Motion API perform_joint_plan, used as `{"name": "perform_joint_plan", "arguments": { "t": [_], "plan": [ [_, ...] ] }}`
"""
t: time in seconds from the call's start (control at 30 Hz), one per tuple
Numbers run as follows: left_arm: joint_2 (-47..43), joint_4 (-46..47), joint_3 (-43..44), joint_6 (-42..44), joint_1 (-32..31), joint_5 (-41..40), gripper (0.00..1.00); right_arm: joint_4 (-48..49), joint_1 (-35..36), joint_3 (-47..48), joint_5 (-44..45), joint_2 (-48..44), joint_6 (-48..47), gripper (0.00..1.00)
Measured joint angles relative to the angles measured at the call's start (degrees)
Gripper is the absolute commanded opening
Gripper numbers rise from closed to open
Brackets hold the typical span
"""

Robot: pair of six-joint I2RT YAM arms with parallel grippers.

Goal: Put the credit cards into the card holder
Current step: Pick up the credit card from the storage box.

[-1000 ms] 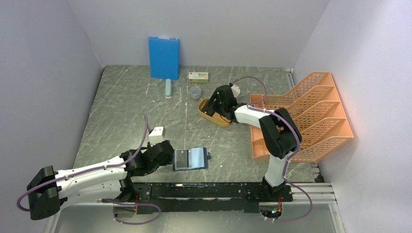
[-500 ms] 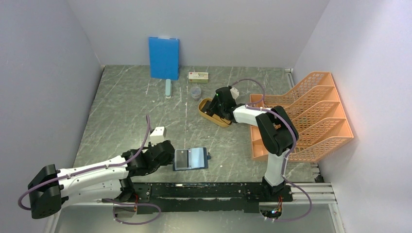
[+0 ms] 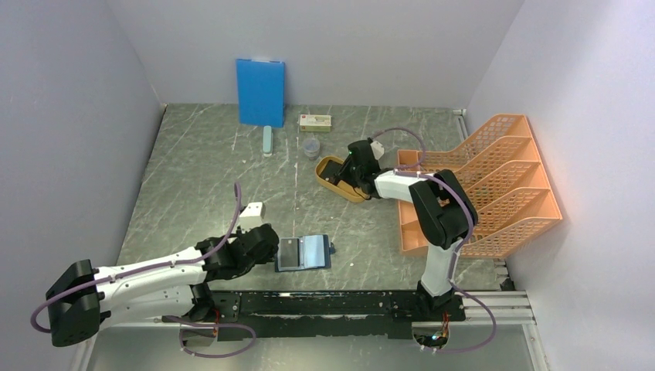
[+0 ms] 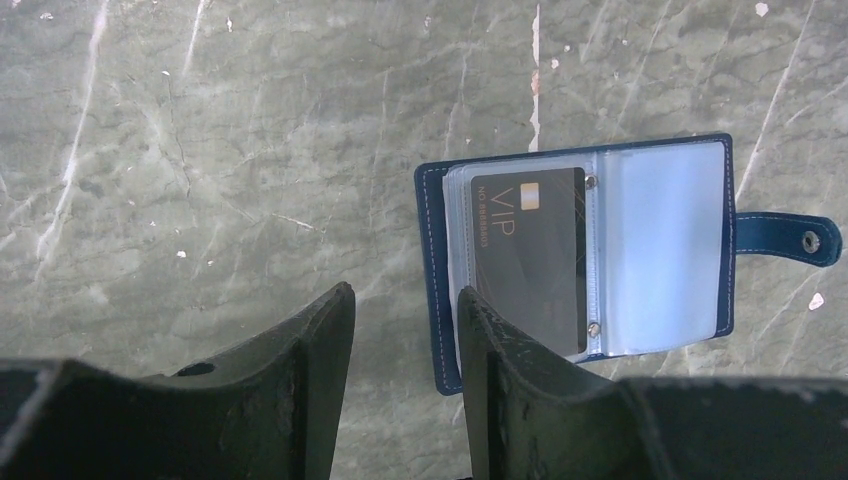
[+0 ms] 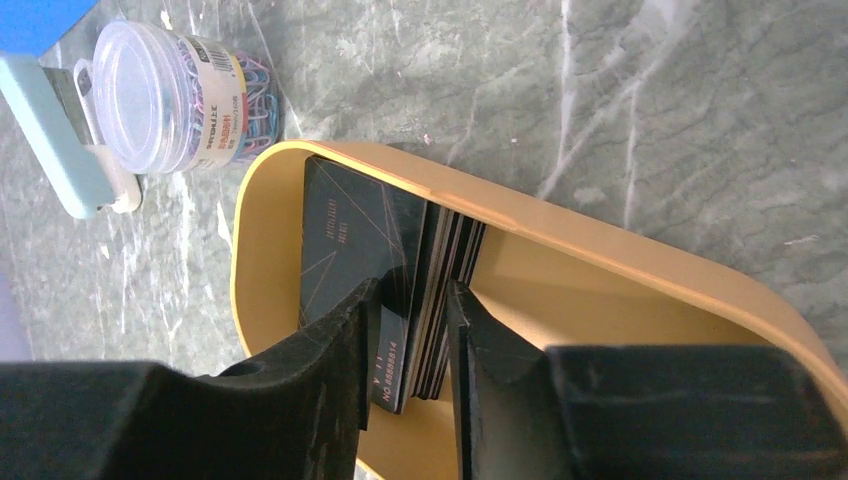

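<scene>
Grey marbled desk [image 3: 201,178] carried everything. Nearest us, the left arm [image 3: 147,278] lay low, stretched rightward; the left jaws stood half apart and empty, one finger [image 4: 500,390] over the nearest corner of the open card holder [image 4: 660,250], which held a black VIP card [image 4: 530,250]. Farther off, the right arm [image 3: 402,184] reached into the yellow tray [image 5: 560,225], the right jaws narrow around the upright credit cards [image 5: 350,230]; whether they pinched yet we could not tell. We judged it best to take one card only, lifting straight clear of the rim.
</scene>
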Motion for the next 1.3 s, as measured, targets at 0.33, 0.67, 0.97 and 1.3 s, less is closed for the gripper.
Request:
{"name": "perform_joint_plan", "arguments": {
  "t": [0.33, 0.67, 0.97, 1.3],
  "plan": [
    [0.6, 0.0, 0.1, 0.0, 0.0, 0.0, 0.47, 2.1, -1.3, -4.0, -1.0, -2.7, 0.2, 0.35],
    [-0.3, 0.0, 0.1, -0.7, 0.0, 0.2, 0.47, 1.4, -1.4, -6.8, -0.9, -7.3, 1.4, 0.65],
    [-0.3, 0.0, 0.1, -0.7, 0.0, 0.4, 0.47, -6.0, -0.5, 4.5, 0.3, -1.6, -1.1, 0.68],
    [-0.5, 0.0, 0.1, -0.7, 0.0, 0.4, 0.47, -12.2, 1.6, 9.0, 2.9, 2.2, -2.2, 0.79]
  ]
}}
